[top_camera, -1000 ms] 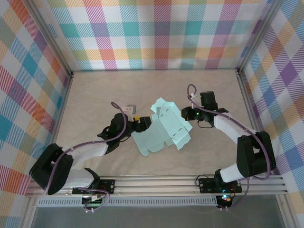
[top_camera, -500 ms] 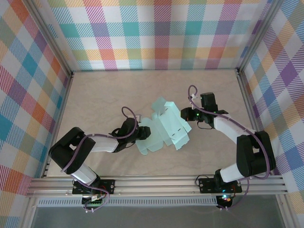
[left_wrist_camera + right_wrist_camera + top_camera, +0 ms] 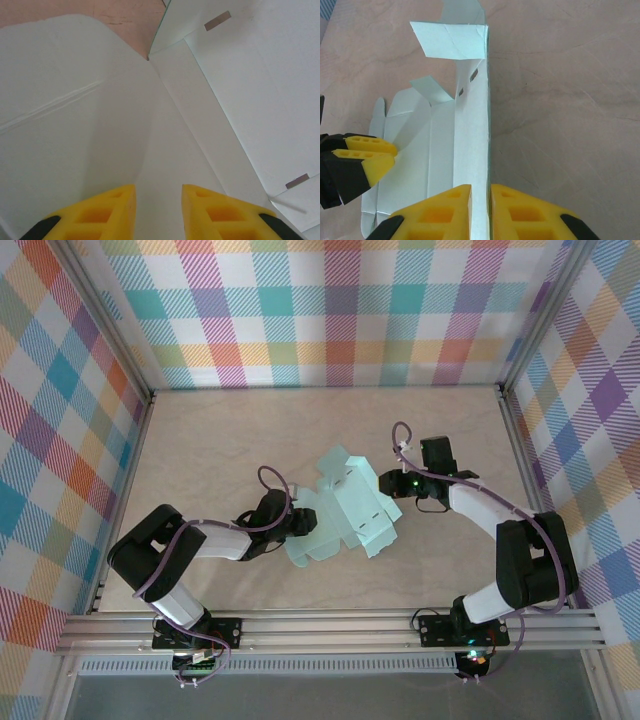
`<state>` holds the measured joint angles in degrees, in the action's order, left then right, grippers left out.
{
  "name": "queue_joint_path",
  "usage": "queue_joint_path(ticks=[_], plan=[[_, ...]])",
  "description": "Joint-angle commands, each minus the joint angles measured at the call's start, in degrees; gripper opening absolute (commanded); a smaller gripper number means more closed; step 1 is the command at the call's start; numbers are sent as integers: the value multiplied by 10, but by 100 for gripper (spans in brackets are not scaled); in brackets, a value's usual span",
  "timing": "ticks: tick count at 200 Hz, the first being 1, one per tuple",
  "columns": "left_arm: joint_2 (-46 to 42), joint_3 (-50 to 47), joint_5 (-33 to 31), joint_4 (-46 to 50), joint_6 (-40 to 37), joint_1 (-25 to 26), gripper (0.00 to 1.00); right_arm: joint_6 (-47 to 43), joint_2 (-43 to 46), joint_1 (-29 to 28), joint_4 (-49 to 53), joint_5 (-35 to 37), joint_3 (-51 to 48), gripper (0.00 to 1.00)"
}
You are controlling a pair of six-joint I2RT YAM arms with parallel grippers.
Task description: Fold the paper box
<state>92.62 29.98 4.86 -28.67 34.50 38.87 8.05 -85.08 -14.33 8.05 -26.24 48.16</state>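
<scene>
the right gripper [image 3: 481, 192], barely parted, is straddling the paper box's [image 3: 440, 150] raised wall [image 3: 472, 125] to steady it, while the left gripper [image 3: 157, 196], part-closed, is reaching over a flap [image 3: 65, 130], hold unclear.

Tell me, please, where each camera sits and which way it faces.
Top: above and behind both arms, looking down on the table; left claw and right claw are both at the box.
Left wrist: rides that wrist, looking along its yellow fingers onto the box's card.
Right wrist: rides that wrist, looking along its fingers, which flank an upright box panel.
Shared: the box in all three; top and right wrist both show the left claw.
</scene>
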Motion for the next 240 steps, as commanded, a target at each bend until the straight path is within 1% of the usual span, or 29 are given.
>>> queue_joint_path(ticks=[1, 56, 63, 81, 102, 116, 138, 162, 202, 216, 219, 240], plan=[[3, 5, -10, 7, -6, 4, 30, -34, -4, 2, 19, -24, 17, 18], [6, 7, -9, 6, -5, 4, 30, -46, -21, 2, 30, -46, 24, 17], [7, 7, -9, 6, -5, 4, 30, -47, -21, 2, 31, -46, 24, 15], [6, 7, -11, 7, -6, 4, 30, -52, -20, 2, 39, -39, 30, 0], [3, 7, -13, 10, -9, 4, 31, -55, -14, 2, 48, -32, 33, 0], [-3, 7, -16, 12, -13, 4, 34, -59, -8, 0, 55, -18, 35, 0], [-33, 2, -30, 18, -23, 5, 40, -72, 5, -5, 65, 27, 33, 0], [-93, -14, -71, 35, -27, 1, 45, -94, 20, -14, 75, 72, 32, 0], [-161, -13, -67, 89, -49, -39, 56, -127, 32, -31, 86, 124, 37, 0], [-178, -13, -64, 103, -58, -59, 61, -132, 36, -43, 89, 145, 38, 0], [-181, -13, -64, 105, -58, -64, 62, -150, 37, -45, 89, 148, 37, 0], [-191, -11, -48, 114, -65, -104, 65, -179, 49, -67, 84, 183, 32, 0]])
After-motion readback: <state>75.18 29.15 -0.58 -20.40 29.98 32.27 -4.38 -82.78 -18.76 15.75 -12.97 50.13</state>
